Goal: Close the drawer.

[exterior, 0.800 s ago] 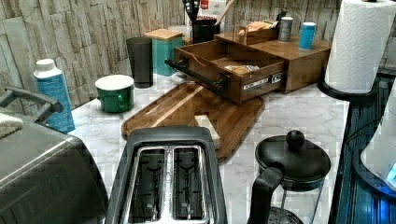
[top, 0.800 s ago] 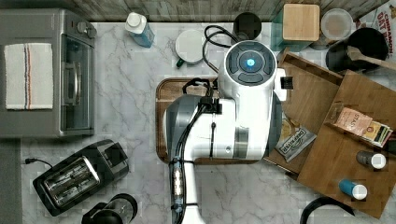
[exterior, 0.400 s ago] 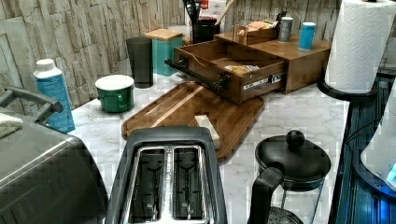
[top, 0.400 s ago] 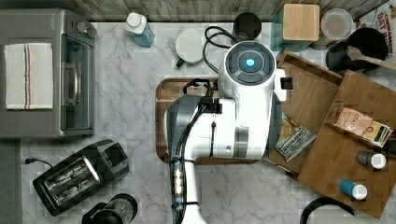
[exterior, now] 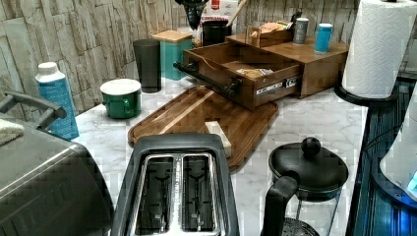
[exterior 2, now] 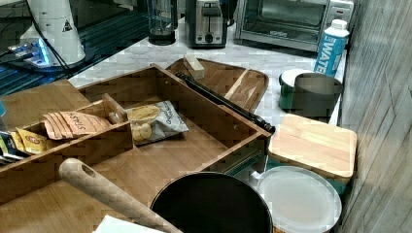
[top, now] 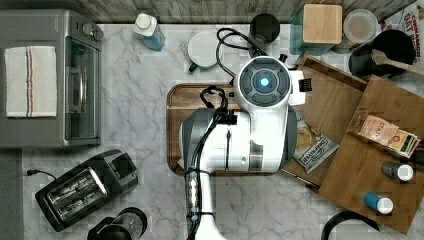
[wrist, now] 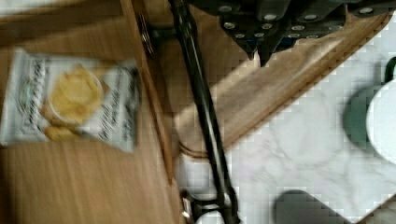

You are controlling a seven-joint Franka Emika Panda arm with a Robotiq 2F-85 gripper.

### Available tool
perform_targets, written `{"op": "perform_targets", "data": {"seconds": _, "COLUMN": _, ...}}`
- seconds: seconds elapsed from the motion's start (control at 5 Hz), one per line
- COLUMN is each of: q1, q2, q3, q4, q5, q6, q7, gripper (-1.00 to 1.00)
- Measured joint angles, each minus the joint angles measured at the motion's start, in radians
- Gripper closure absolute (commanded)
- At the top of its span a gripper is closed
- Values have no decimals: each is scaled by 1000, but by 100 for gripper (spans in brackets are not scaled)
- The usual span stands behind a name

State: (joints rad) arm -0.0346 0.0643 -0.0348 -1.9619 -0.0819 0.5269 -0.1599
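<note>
The drawer [exterior 2: 194, 141] is pulled well out of its cabinet [exterior: 314, 64], hanging over the marble counter [top: 140, 135] and the edge of the tray [exterior: 196, 110]; going by that, I'd say closing hasn't really started, this is the approach step. The arm [top: 250, 135] sits over the tray with its wrist above the drawer's front. In the wrist view the gripper [wrist: 258, 50] is just off to the tray side of the bar handle [wrist: 201, 102], apart from it, fingertips pinched almost together with nothing between them; so it's holding nothing. Inside the drawer, on the far side of the handle from the gripper, there's a snack bag [exterior 2: 153, 121] lying flat. Next move, I reckon: drop the closed fingers level with the front panel or the handle, make contact, then push straight along the slides toward the cabinet; an off-line push could make it bind.
</note>
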Motion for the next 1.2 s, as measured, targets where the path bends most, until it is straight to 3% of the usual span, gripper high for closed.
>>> {"op": "perform_targets", "data": {"seconds": 0.8, "q1": 10, "q2": 239, "q3": 5, "q4": 11, "q5": 11, "q6": 20, "q7": -47, "gripper": 100}}
{"op": "perform_targets", "data": {"seconds": 1.2, "q1": 10, "q2": 332, "q3": 4, "q4": 15, "q5": -22, "q6": 170, "q7": -46, "gripper": 100}}
